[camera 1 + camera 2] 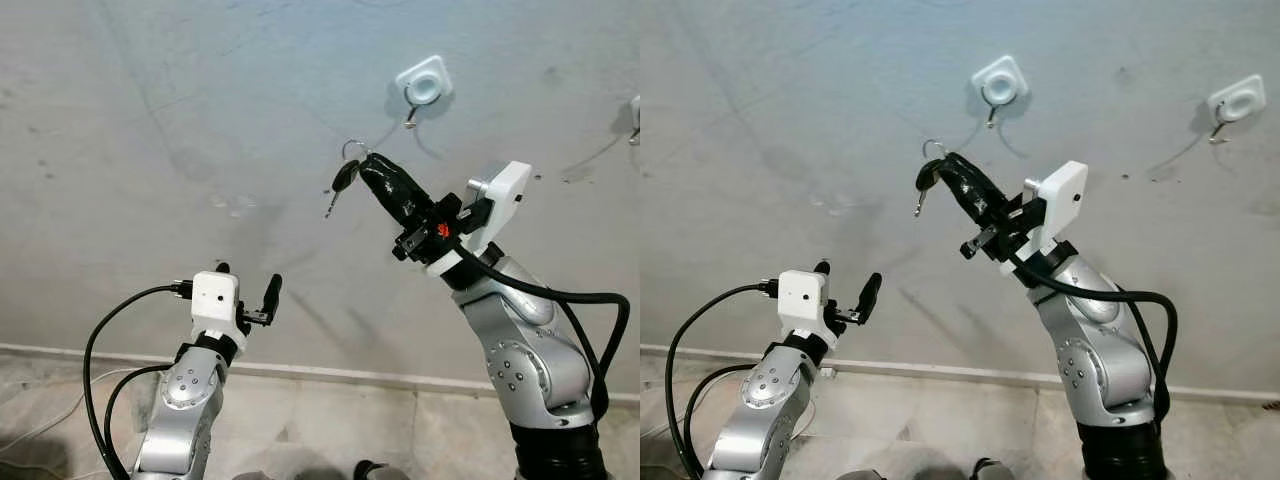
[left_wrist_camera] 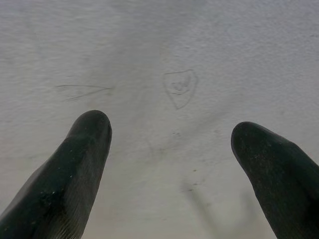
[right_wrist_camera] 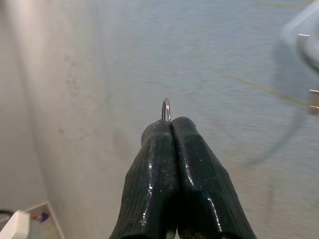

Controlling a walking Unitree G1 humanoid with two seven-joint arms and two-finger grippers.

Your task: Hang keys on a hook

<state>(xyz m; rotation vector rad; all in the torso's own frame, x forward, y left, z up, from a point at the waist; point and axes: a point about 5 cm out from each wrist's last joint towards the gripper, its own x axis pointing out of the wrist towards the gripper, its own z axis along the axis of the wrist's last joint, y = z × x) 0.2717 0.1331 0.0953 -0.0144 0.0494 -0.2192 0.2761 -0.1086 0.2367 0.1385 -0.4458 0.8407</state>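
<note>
My right gripper was clamped on the ring of the keys, raised just below the wall hook, which the ring needed lifting onto; my left gripper hung open.

Both arms are silver metal with rounded, screw-studded joints. Each wrist carries a white boxy camera housing, ahead of a gripper of two long black ribbed fingers. Thick black cables loop alongside each arm. The right gripper has a small red mark at its base; the left gripper has none visible.
</note>
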